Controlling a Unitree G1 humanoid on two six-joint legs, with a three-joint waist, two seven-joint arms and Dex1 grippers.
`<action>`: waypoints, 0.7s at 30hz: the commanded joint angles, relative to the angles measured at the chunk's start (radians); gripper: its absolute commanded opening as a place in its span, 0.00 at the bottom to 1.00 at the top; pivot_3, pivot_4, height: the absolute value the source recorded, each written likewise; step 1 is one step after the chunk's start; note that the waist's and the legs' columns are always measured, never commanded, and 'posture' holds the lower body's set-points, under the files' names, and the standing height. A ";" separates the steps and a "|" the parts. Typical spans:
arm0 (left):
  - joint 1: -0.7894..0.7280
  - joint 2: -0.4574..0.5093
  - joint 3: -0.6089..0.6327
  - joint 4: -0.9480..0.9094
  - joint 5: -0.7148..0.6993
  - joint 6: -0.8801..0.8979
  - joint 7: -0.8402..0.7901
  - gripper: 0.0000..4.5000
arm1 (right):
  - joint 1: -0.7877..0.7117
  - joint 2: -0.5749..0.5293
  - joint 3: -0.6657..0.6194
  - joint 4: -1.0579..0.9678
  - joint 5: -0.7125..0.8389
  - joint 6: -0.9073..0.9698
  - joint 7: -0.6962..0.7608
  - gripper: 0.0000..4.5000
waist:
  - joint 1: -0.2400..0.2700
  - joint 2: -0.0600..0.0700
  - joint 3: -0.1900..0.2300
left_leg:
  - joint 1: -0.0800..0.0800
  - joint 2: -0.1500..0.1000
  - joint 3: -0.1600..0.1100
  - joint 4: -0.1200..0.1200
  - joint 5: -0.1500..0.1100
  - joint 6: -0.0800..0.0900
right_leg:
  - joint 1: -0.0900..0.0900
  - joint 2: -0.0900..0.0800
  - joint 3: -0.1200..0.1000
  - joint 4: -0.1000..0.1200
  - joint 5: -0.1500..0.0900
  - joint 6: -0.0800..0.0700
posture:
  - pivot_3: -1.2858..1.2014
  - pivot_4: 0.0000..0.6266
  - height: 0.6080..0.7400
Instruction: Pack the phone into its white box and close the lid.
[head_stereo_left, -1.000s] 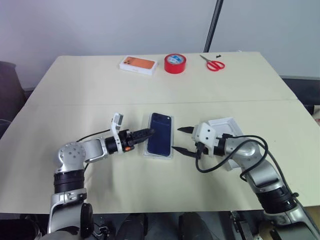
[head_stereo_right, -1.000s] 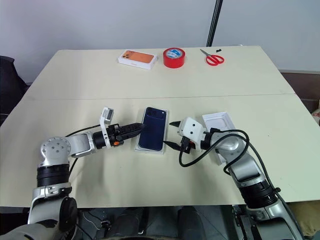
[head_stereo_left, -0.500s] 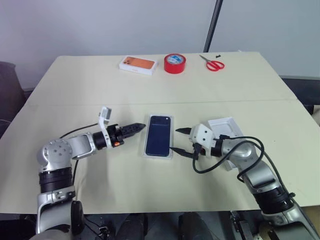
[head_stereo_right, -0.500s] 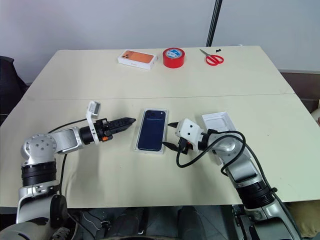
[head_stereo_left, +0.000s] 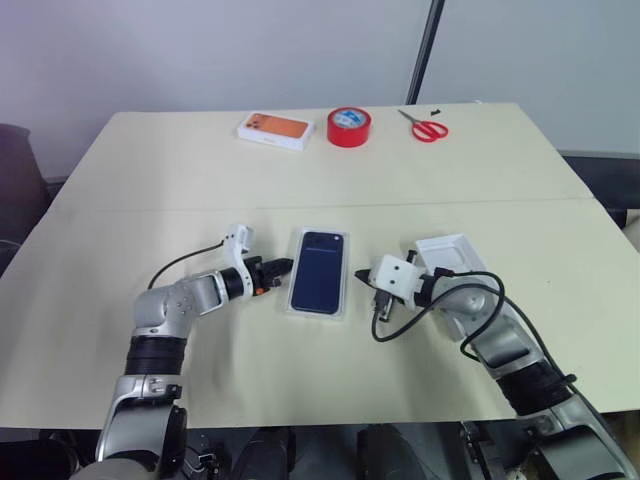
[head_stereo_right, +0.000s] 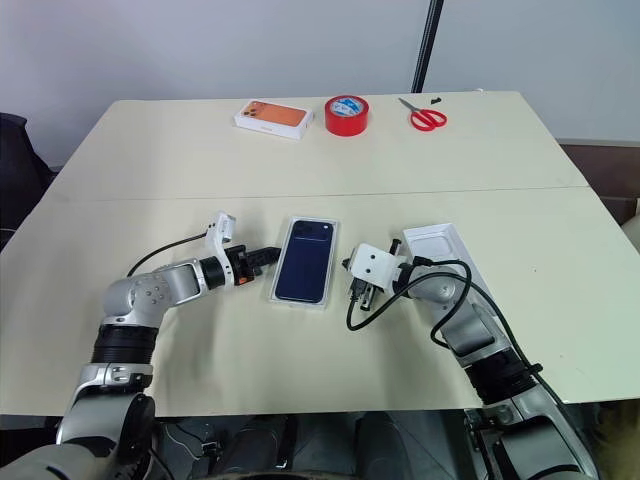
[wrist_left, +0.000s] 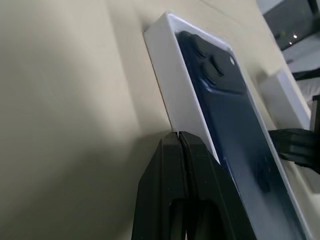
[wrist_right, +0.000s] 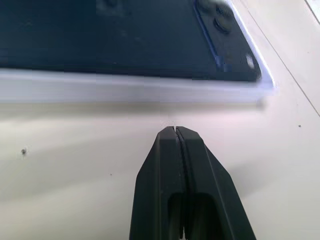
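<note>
Near edge of the table (head_stereo_left: 300, 380): both arms reach in from either side toward the middle.

Left gripper (head_stereo_left: 286, 266): fingers pressed fully together, nothing between them. Tips low over the tabletop, just beside the left long wall of the white box (head_stereo_left: 295, 309); left wrist view puts the tips very close to that wall, contact cannot be confirmed.

Right gripper (head_stereo_left: 361, 286): fingers likewise closed tight on nothing. Tips point at the right long wall of the box from a short gap; right wrist view shows a strip of bare table between tips and wall, so not touching.

Phone (head_stereo_left: 319, 271): lies flat inside the white box, glossy dark-blue back up, camera cluster at the far end. Box rim visible all round it. Box sits at mid-table, long axis running away from the robot, between the two grippers.

Lid (head_stereo_left: 452, 254): open side up on the table, to the right of the box, partly behind the right forearm. Not on the box.

Far edge of table, left to right: orange-topped carton (head_stereo_left: 274, 129), red tape roll (head_stereo_left: 350, 126), red-handled scissors (head_stereo_left: 427, 127). All well apart from the box.
</note>
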 joint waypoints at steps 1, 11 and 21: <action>-0.005 -0.044 -0.023 -0.040 -0.034 0.049 -0.019 0.01 | -0.007 -0.002 -0.009 -0.038 0.002 -0.004 0.002 0.01 | 0.003 0.000 0.000 | 0.000 0.000 0.000 0.000 0.000 0.000 | 0.000 0.000 0.000 0.000 0.000 0.000 | 0.52 0.24 1.00; -0.018 -0.160 -0.013 -0.072 -0.037 0.089 0.005 0.01 | 0.092 -0.141 -0.128 -0.098 0.025 -0.001 0.026 0.01 | 0.031 0.000 0.000 | 0.000 -0.001 0.000 0.001 -0.001 0.001 | 0.002 -0.001 0.000 -0.003 0.000 0.000 | 0.52 0.24 1.00; -0.046 -0.171 -0.029 -0.028 -0.015 0.089 -0.027 0.01 | 0.192 -0.272 -0.240 -0.103 0.064 -0.041 0.060 0.01 | 0.023 0.000 0.000 | 0.000 -0.001 0.000 0.001 -0.001 0.001 | 0.004 0.000 -0.001 -0.004 0.000 0.000 | 0.52 0.24 1.00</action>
